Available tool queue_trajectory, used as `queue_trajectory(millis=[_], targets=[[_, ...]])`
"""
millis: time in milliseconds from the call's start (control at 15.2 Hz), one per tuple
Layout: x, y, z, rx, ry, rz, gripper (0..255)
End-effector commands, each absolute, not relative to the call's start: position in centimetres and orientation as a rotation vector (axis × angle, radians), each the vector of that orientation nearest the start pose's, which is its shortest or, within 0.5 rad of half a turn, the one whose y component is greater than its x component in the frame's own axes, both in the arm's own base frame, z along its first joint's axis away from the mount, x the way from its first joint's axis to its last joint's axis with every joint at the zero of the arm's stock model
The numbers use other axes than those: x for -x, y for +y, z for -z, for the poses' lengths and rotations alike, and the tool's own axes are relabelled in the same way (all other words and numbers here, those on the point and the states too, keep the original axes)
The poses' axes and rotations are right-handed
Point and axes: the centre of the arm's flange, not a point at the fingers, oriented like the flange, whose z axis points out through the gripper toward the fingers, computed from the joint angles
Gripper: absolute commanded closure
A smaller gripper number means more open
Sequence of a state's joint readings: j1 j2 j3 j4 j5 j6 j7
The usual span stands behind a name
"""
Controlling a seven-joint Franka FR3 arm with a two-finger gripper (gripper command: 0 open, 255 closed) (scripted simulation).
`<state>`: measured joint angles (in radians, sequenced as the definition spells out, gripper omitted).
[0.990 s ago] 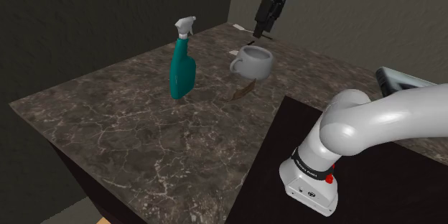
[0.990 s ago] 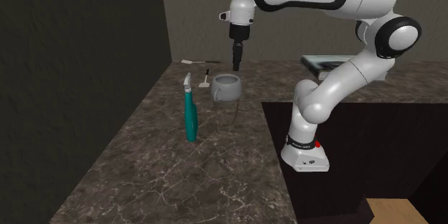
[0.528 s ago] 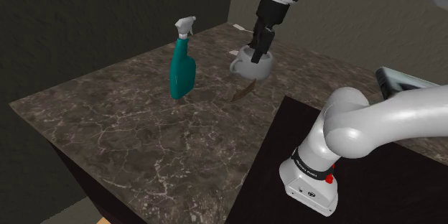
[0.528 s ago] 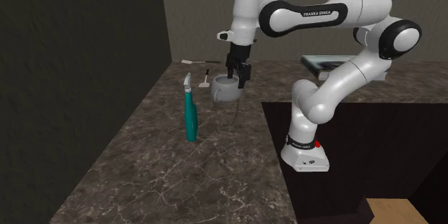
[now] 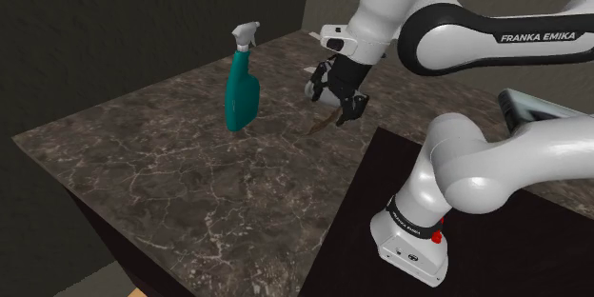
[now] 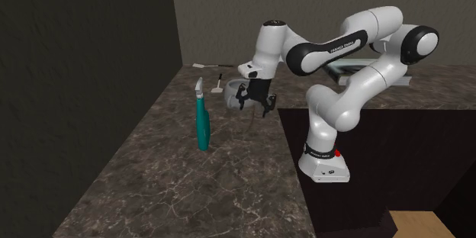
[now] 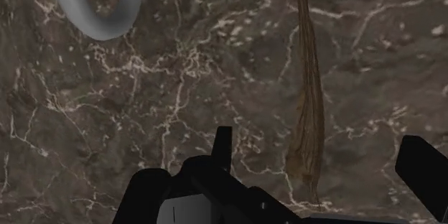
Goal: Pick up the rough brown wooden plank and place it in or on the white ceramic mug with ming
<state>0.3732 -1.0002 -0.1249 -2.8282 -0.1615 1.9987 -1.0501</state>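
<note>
Dark veined stone made up the tabletop, with grey walls behind it. On it the brown plank lay flat, a thin strip near the pale grey mug but apart from it. The end effector hung low over the plank with its fingers spread wide. In the wrist view the strip lay between them, touched by neither. A teal spray bottle stood upright on the tabletop, toward the shoulder view's left of the mug.
</note>
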Motion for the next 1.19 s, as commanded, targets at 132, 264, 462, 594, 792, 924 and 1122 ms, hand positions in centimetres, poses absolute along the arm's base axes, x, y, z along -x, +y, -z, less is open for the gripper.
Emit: queue_trajectory(millis=[132, 264, 462, 594, 792, 924, 1122], targets=[[-27.0, 6.0, -43.5, 2.387, -2.203, 0.234, 0], [-27.2, 6.1, -42.4, 2.387, -2.203, 0.234, 0], [-27.5, 6.1, -41.1, 2.387, -2.203, 0.234, 0], [-27.5, 6.1, -41.1, 2.387, -2.203, 0.234, 0], [-27.5, 6.1, -41.1, 2.387, -2.203, 0.234, 0], [-27.5, 6.1, -41.1, 2.387, -2.203, 0.234, 0], [-27.5, 6.1, -41.1, 2.387, -2.203, 0.234, 255]])
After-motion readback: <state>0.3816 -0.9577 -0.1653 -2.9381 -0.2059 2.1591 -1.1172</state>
